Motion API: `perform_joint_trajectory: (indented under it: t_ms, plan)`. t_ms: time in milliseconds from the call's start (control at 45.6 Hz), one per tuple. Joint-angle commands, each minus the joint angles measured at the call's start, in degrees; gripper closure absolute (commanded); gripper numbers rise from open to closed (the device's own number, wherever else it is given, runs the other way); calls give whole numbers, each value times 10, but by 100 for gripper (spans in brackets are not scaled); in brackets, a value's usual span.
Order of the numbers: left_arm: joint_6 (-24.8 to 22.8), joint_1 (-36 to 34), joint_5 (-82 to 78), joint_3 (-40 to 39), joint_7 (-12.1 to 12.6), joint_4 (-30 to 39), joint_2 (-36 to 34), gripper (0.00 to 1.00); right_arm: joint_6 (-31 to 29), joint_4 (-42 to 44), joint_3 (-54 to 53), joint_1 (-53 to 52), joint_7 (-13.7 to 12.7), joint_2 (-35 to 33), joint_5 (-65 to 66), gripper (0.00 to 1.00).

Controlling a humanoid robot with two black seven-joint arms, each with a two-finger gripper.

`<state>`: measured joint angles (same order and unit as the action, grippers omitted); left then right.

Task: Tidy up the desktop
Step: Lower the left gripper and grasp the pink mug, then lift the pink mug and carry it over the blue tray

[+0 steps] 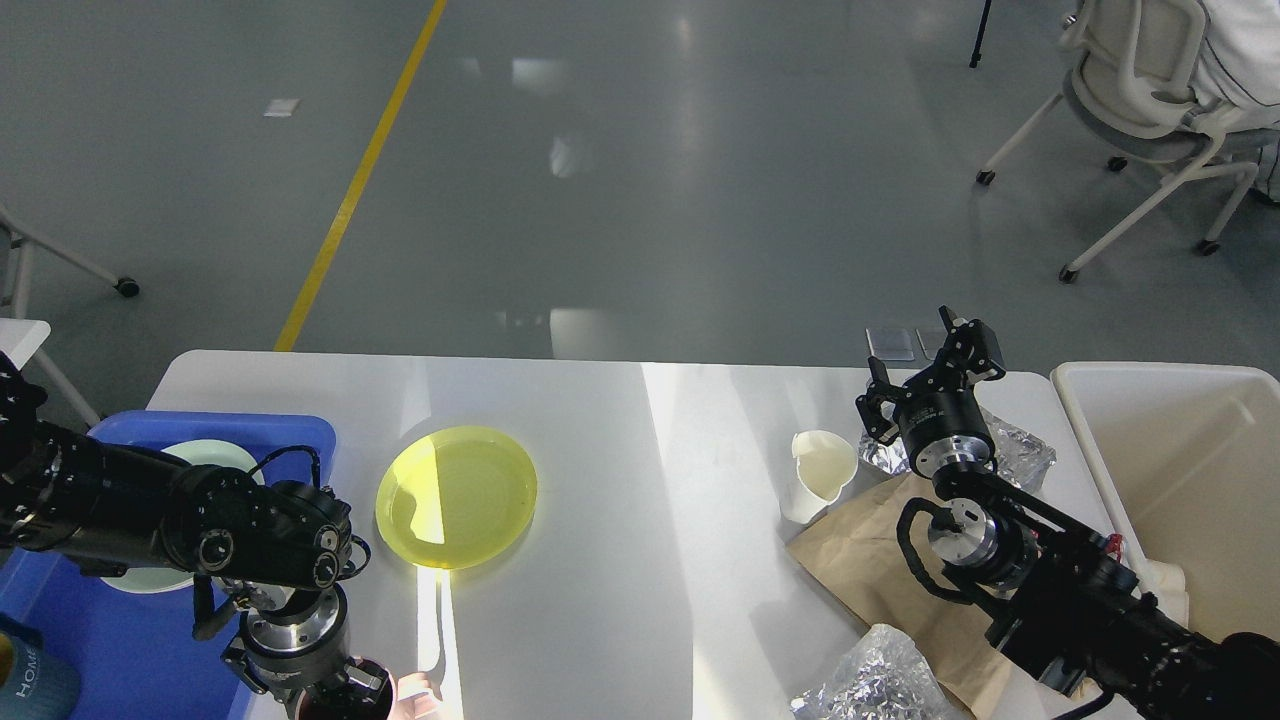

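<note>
The white desktop (pixel 620 610) carries a yellow plate (pixel 455 495) at centre left, and at the right a white paper cup (pixel 825 470) leaning on a brown paper bag (pixel 880 570). My left gripper (pixel 335 700) hangs at the bottom edge over a dark round cup (pixel 362 692). It is mostly in view, with its fingers at the cup. A small pink thing (pixel 415 690) lies beside it. My right gripper (pixel 930 365) stands open above the far right of the desktop, just past the paper cup, with nothing between its fingers.
A blue tray (pixel 270 435) at the left holds a pale green plate (pixel 205 455). A blue mug (pixel 30 680) sits at the bottom left. Crumpled foil lies behind the right arm (pixel 1015 450) and at the near edge (pixel 870 685). An off-white tub (pixel 1150 385) stands at the right.
</note>
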<state>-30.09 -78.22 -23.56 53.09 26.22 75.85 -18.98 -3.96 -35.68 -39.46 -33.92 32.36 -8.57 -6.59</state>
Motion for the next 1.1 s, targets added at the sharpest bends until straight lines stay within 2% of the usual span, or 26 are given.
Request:
perform_joint_trajectory:
  t_ms: [0, 131, 285, 657, 854, 920, 1074]
  plan:
    - [12, 0, 0, 0, 0, 0, 0, 72, 0, 0, 0, 0, 1, 0, 0, 0]
    - [13, 0, 0, 0, 0, 0, 0, 82, 0, 0, 0, 0, 1, 0, 0, 0]
    - [13, -2, -1, 0, -2, 0, -1, 98, 0, 0, 0, 0, 0, 0, 0, 0]
    - [-3, -11, 0, -1, -5, 1, -4, 100, 0, 0, 0, 0, 0, 0, 0, 0]
    - [-90, -54, 3, -2, -6, 4, -20, 100, 0, 0, 0, 0, 1, 0, 0, 0]
    - [-127, -90, 7, -8, -5, 7, -40, 100, 0, 0, 0, 0, 1, 0, 0, 0]
    - [-249, -206, 11, -18, -6, 6, -104, 98, 0, 0, 0, 0, 0, 0, 0, 0]
